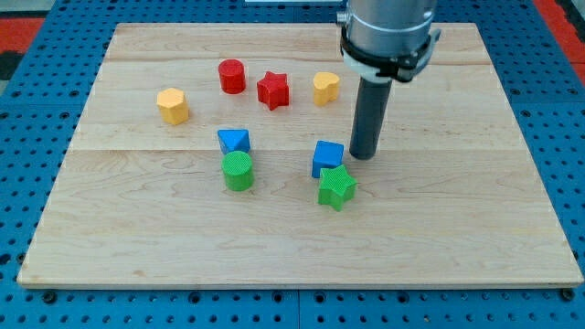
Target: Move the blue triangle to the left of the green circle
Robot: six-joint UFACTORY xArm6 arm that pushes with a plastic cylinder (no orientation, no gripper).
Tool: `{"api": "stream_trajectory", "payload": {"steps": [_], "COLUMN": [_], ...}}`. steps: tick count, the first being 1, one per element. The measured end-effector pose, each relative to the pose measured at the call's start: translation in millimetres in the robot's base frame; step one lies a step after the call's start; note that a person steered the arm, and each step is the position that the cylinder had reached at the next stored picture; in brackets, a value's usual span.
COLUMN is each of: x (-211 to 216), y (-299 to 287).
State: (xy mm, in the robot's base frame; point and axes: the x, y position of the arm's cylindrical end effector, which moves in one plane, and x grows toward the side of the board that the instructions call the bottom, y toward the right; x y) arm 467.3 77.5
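Note:
The blue triangle sits near the board's middle, touching the top of the green circle, which stands just below it in the view. My tip rests on the board well to the right of both, right next to the blue cube. The rod rises to the arm's grey body at the view's top.
A green star lies just below the blue cube. A red cylinder, a red star and a yellow heart line the upper middle. A yellow hexagon is at the upper left. The wooden board lies on a blue pegboard.

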Motion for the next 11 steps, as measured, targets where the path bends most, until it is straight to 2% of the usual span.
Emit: {"api": "stream_trajectory", "payload": {"steps": [1, 2, 3, 4, 5, 7, 8, 9, 11], "x": [65, 69, 29, 25, 9, -60, -63, -49, -43], "y": [-23, -133, -135, -148, -108, -131, -179, -196, -166]}}
